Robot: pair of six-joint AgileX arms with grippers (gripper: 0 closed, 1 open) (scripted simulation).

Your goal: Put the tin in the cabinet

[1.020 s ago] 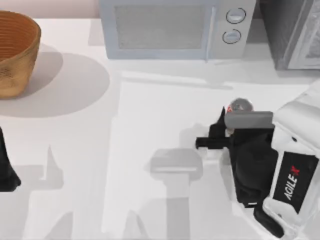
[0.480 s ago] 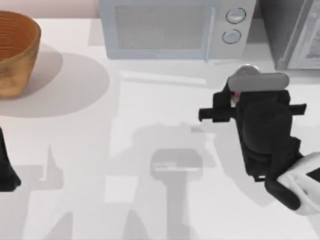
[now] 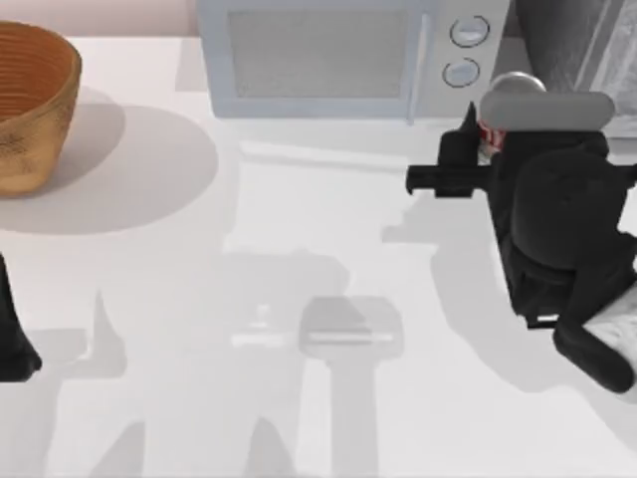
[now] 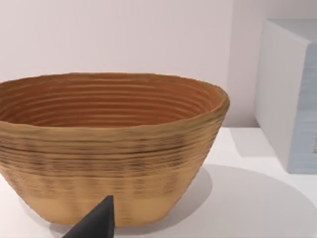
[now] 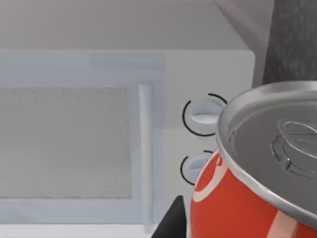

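Right claw (image 3: 490, 139) grips the tin (image 3: 495, 131) upright; the cabinet (image 3: 572, 40) lies just beyond and rightward, past the microwave (image 3: 328, 55).

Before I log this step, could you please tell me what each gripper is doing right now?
Left gripper: parked by the wicker basket; cannot be told.
Right gripper: closed on the tin.

Counted: 1 tin (image 3: 490, 132), held in right gripper (image 3: 490, 139); 1 microwave (image 3: 328, 55) w/ 2 knobs, just beyond it; 1 cabinet (image 3: 572, 40) beside; 1 basket (image 3: 30, 105) well apart.
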